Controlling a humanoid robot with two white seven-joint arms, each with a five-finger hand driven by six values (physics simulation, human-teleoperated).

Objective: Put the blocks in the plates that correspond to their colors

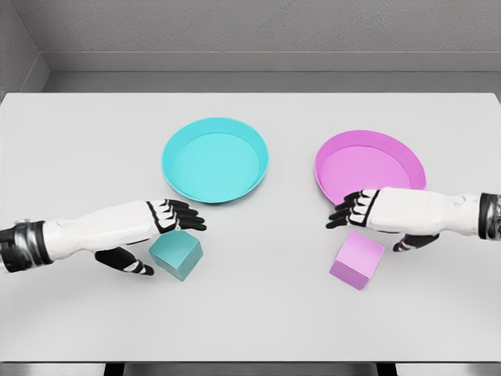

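Note:
A teal block (177,254) rests on the white table (258,313), in front of the teal plate (215,159). My left hand (160,235) hovers at the block's left, fingers spread above it and thumb low beside it, holding nothing. A pink block (357,260) lies in front of the pink plate (369,166). My right hand (368,223) floats just above and behind this block, over the plate's near rim, fingers relaxed and apart from the block. Both plates hold nothing.
The table's front edge runs along the bottom of the view, and a grey wall stands behind its far edge.

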